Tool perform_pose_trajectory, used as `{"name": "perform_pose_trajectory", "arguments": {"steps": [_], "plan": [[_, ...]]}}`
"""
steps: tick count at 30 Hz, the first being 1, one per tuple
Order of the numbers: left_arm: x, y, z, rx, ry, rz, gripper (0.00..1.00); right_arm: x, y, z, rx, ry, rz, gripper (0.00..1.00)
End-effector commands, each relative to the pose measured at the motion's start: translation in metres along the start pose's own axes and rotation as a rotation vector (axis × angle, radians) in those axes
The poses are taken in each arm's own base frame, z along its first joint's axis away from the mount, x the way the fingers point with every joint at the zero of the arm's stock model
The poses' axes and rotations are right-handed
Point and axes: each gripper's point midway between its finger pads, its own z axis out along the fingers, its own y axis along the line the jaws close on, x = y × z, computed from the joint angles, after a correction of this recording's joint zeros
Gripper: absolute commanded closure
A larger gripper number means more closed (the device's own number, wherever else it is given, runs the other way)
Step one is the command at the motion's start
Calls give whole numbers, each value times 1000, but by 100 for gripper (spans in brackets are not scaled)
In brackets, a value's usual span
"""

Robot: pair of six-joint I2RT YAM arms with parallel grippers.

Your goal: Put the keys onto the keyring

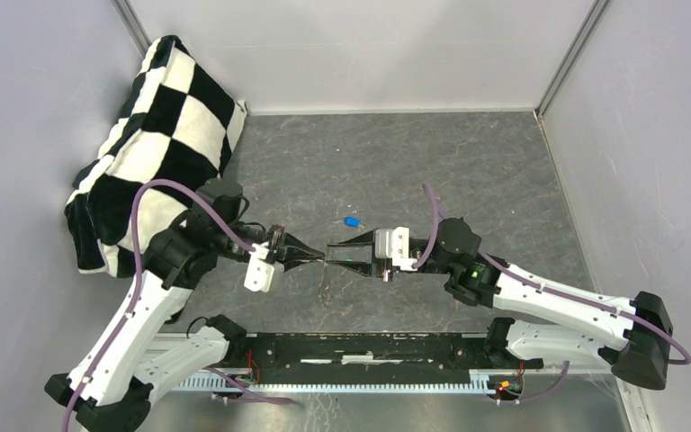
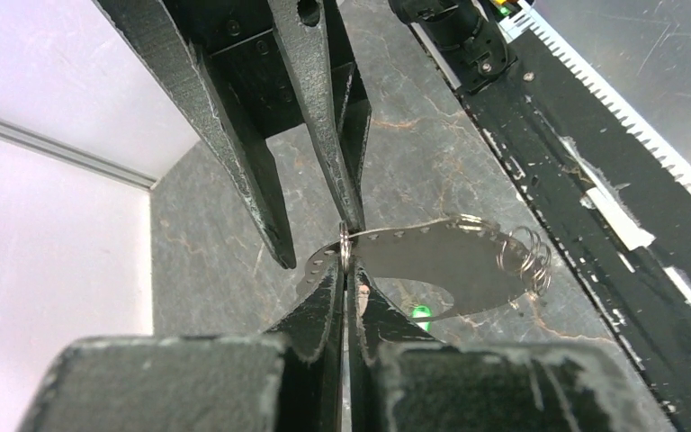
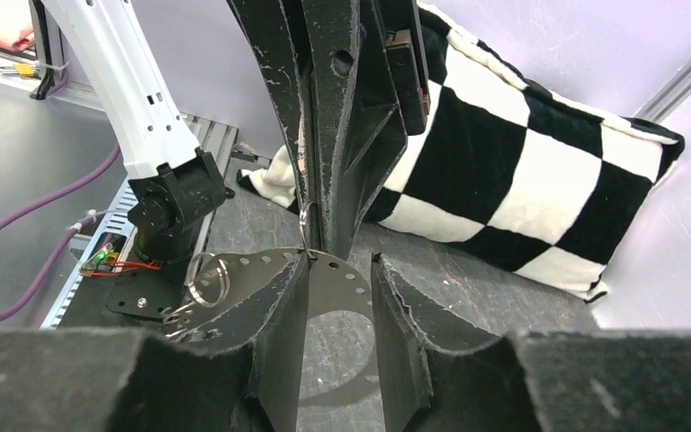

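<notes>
The keyring [image 2: 450,261] is a thin grey metal oval loop with holes along its rim and small wire rings hanging on it; it also shows in the right wrist view [image 3: 346,283]. My left gripper [image 2: 346,265] is shut on a small ring at the loop's rim and holds it above the table [image 1: 319,261]. My right gripper [image 3: 342,261] is open, its tips at the loop's rim, facing the left one [image 1: 333,254]. The blue key [image 1: 352,220] lies on the table just behind the grippers. A green spot, the green key's head [image 2: 421,312], shows through the loop.
A black-and-white checkered pillow [image 1: 162,135] leans in the back left corner and shows in the right wrist view [image 3: 540,153]. A black rail [image 1: 369,346] runs along the near edge. Grey walls close in the dark stone tabletop [image 1: 432,171].
</notes>
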Motion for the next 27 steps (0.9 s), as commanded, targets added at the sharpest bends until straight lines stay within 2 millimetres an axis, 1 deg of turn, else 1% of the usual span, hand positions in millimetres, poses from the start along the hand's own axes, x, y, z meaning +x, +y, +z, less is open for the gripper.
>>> {"name": "perform_pose_trajectory", "arguments": {"steps": [1, 5, 8, 11, 15, 18, 23, 27], "plan": [[-19, 8, -2, -4, -55, 197, 98, -15, -3, -2, 21, -49, -35, 63], [-15, 7, -2, -7, -42, 332, 98, -14, -1, -6, 33, -41, -40, 63], [-12, 5, -2, -9, -30, 437, 98, -13, -7, -11, 68, -23, -61, 63], [-11, 5, -2, -9, -26, 470, 98, -15, -10, -16, 87, -18, -83, 62], [-14, 6, -3, -10, -35, 392, 98, -17, -7, -16, 72, -19, -84, 61], [-15, 5, -3, -11, -36, 356, 98, -17, -4, -12, 53, -17, -79, 61], [-14, 6, -2, -7, -39, 208, 98, -16, 2, -3, 28, -13, -81, 61], [-13, 7, -1, -5, -35, 99, 98, -18, 1, 2, 44, -11, -88, 62]]}}
